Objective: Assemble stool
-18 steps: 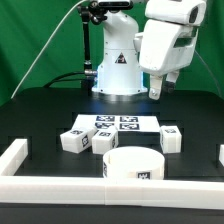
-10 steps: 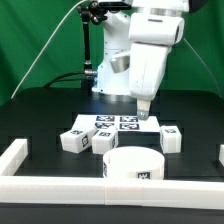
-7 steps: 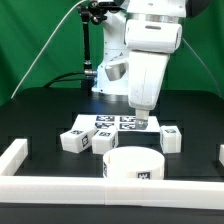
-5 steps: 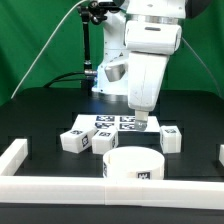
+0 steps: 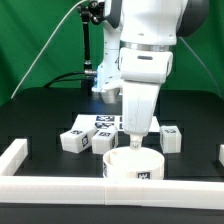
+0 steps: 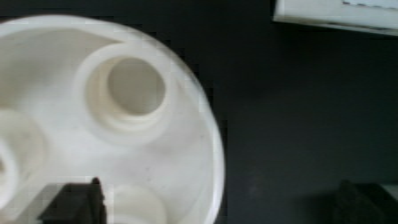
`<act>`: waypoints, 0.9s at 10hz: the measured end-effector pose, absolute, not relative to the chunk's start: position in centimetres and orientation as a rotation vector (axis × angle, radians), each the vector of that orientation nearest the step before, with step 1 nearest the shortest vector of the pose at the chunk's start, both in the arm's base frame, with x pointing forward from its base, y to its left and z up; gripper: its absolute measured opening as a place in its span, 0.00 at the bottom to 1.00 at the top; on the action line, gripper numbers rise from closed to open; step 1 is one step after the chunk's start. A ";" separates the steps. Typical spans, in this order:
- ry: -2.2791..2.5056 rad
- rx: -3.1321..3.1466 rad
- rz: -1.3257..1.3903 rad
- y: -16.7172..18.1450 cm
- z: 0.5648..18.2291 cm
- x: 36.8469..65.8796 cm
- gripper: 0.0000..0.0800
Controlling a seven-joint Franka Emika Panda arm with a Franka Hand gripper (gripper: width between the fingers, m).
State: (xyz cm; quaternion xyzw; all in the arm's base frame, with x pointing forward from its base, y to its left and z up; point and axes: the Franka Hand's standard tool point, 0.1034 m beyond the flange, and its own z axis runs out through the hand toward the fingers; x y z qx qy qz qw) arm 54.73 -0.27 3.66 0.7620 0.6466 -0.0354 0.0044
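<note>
Arm: the Panda arm reaches down from above at front centre of the black table (image 5: 40, 120), wrist pointing straight down.
Gripper: the gripper (image 5: 132, 145) hangs right over the seat; contact cannot be judged from the exterior view.
Gripper state: fingers spread wide with nothing between the pads. In the wrist view the gripper (image 6: 217, 200) straddles the seat's rim, with one fingertip (image 6: 71, 200) over the disc and the other over bare table.
Seat: the seat (image 5: 135, 166) is a thick white round disc lying flat near the front border rail (image 5: 14, 158), with a marker tag on its side wall.
Seat, close up: the seat (image 6: 107, 120) shows a round socket (image 6: 128, 85) facing the camera.
Legs: leg A (image 5: 75, 140) and leg B (image 5: 103, 144) lie close together behind the seat toward the exterior view's left. Leg C (image 5: 171, 139) lies toward the exterior view's right, apart from the seat.
Marker board: the marker board (image 5: 115, 122) lies flat behind the legs, partly hidden by the arm.
Unidentified: a white piece (image 6: 338, 12) at the wrist picture's edge; cannot tell which part.
</note>
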 end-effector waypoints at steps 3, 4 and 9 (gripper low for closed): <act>2.032 2.392 -0.119 -0.2 2.8 54.9 0.81; 2.033 2.394 -0.123 -0.1 2.6 54.8 0.81; 2.043 2.405 -0.145 -0.3 1.3 54.4 0.81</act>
